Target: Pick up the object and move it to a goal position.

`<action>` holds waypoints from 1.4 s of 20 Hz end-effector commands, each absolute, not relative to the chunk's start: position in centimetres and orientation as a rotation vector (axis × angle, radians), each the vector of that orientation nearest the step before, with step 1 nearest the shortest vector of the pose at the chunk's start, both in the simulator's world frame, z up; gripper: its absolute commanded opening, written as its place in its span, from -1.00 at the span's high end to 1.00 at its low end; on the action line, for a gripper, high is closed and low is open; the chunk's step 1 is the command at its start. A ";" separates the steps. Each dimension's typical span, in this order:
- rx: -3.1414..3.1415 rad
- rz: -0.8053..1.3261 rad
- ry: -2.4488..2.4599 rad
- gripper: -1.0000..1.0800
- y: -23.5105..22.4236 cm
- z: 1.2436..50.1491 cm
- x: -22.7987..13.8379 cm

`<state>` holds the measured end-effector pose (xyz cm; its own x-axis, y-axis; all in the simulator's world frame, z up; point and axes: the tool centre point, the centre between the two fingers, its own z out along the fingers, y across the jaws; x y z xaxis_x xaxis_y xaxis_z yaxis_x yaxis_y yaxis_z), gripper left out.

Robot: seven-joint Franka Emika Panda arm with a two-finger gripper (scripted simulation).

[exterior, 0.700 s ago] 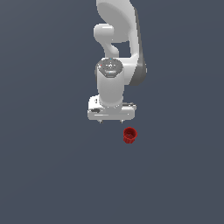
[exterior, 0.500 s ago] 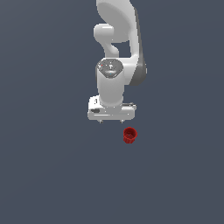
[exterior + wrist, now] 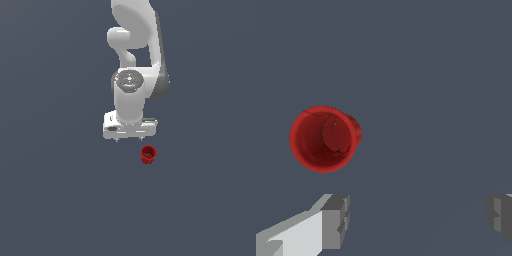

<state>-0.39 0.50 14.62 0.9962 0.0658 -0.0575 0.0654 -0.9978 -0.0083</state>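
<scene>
Franka arm (image 3: 135,50): white, above scene.
Gripper (image 3: 131,139): jaws spread wide, empty.
Red ribbed cup (image 3: 148,154): on grey floor, near gripper, apart. Likely light, rigid, hollow; grasp across outer wall.

Exterior view looks from a distance, seemingly from above; wrist view sits close, sharing the red object (image 3: 148,154) (image 3: 323,138).

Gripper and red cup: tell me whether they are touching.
Apart. The wrist view shows the red cup lying clear of both fingers, with bare grey floor between them; the gripper is open and not around it.
</scene>
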 end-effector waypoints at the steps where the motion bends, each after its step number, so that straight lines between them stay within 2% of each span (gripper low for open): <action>1: -3.132 0.090 -0.105 -0.92 0.5 14.6 -0.4; 10: -3.127 0.075 -0.259 -0.92 2.0 13.7 0.2; 28: -3.008 0.003 -0.907 -0.92 9.2 9.9 1.9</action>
<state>1.79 8.90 10.04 0.8439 0.5365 -0.0050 0.5365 -0.8439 -0.0012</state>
